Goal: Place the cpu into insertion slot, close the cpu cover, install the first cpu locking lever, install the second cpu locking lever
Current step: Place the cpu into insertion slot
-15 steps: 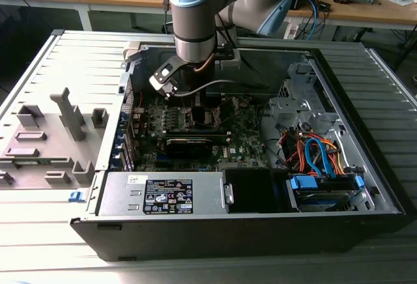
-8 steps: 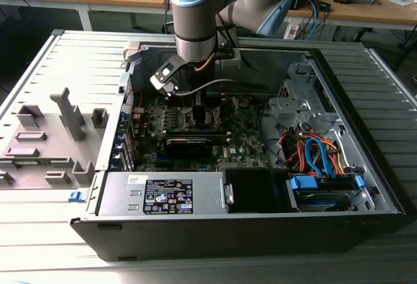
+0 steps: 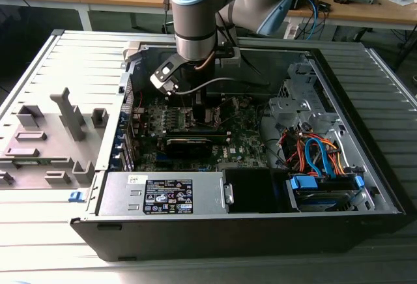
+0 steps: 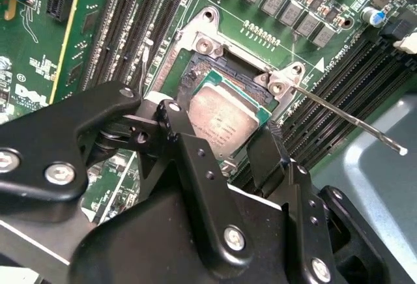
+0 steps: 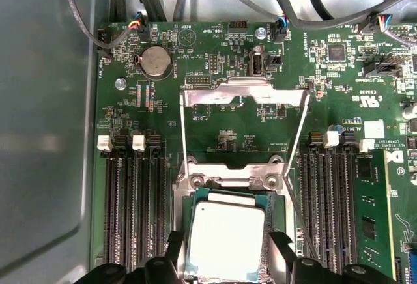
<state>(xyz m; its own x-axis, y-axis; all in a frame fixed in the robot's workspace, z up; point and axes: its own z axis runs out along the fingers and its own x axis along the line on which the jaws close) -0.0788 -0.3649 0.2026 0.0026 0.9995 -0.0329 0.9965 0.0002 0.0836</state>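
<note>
Gripper closed on the chip over the socket.
The black fingers are set narrow, one against each of two opposite edges of the chip, and hold it. The chip lies silver face up above the socket on the green board; whether it is fully seated cannot be told. The silver cover is swung open, clear of the socket. A thin lever rod sticks out free beside the socket. In the exterior view the arm reaches down into the open computer case.

Some legible text on the motherboard
</note>
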